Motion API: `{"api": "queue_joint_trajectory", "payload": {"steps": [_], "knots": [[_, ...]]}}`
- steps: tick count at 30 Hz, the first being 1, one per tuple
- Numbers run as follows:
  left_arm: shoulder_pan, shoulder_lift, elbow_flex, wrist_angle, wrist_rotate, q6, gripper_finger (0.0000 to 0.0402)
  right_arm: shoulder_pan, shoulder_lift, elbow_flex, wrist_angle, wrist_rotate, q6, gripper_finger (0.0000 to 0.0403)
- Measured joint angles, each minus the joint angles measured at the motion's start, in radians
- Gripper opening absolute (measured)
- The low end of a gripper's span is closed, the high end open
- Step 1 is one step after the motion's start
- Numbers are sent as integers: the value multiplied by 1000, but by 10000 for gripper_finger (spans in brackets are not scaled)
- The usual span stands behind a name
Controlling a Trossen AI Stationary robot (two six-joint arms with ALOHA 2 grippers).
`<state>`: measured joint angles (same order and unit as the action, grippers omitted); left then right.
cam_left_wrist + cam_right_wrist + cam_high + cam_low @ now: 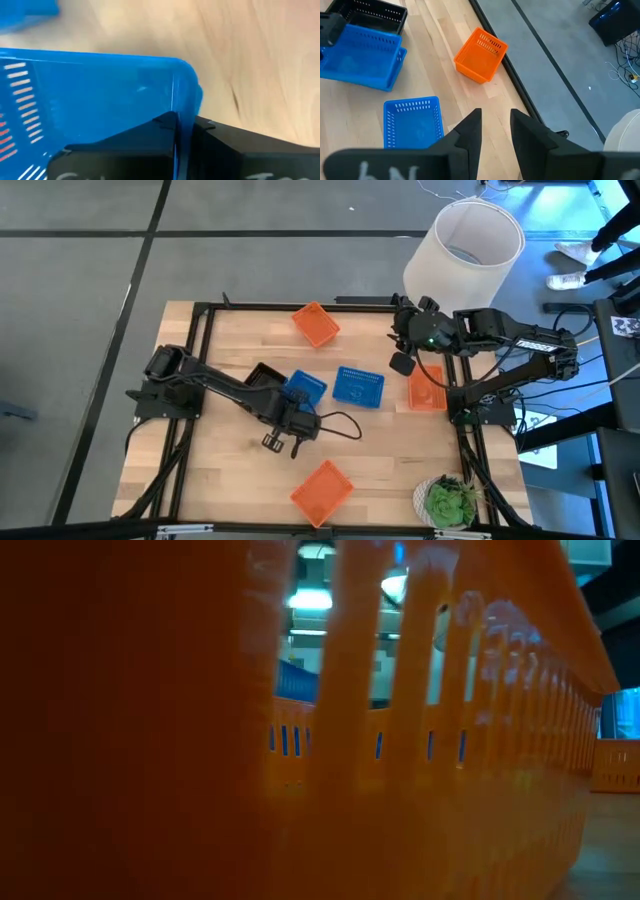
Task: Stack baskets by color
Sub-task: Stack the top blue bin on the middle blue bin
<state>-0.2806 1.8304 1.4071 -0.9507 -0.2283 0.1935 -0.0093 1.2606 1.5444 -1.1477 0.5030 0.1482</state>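
Note:
My left gripper (295, 405) is shut on a blue basket (305, 388) near the table's middle, right beside a black basket (265, 377). In the right wrist view a second blue rim (402, 57) shows just under the held basket (362, 60). Another blue basket (358, 387) rests flat on the wood to its right. Orange baskets sit at the far side (315, 323), the right side (427, 390) and the near edge (322, 490). My right gripper (496, 125) hangs open and empty above the table's right part. My left gripper pinches the blue basket's near wall (182, 125) close to a corner, with one finger (150, 137) inside the basket and one (230, 145) outside. The fingers come steeply from above. Whether the basket is clear of the table I cannot tell.
A large white lampshade (465, 245) stands at the far right corner and a green plant (450, 500) at the near right corner. A dark frame (200, 315) edges the table. The near orange basket (300, 740) fills the low view. Bare wood lies at the near left.

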Motion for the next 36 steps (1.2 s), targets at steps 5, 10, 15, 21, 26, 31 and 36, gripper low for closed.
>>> {"api": "queue_joint_trajectory", "payload": {"steps": [5, 10, 15, 21, 26, 31, 36], "knots": [[2, -1, -1, -6, 38, 0, 0, 0, 0, 0, 0, 0, -2, 102], [3, -1, -6, -20, 8, 0, 0, 0, 0, 0, -1, 0, -4, 102], [4, -1, -6, -54, 4, 1, 0, 0, 0, 0, -1, -1, -19, 102], [4, -1, -7, -69, 4, 21, 0, 0, 0, 0, -1, -2, -20, 102], [11, -1, -7, -67, 10, 26, 0, 0, 0, 0, -1, -26, -23, 102], [28, -1, -7, -66, 10, 26, 0, 0, 0, 0, -1, -61, -27, 102], [53, -1, -7, -66, 18, 22, 12, 0, 0, 0, -1, -60, -29, 102]]}}
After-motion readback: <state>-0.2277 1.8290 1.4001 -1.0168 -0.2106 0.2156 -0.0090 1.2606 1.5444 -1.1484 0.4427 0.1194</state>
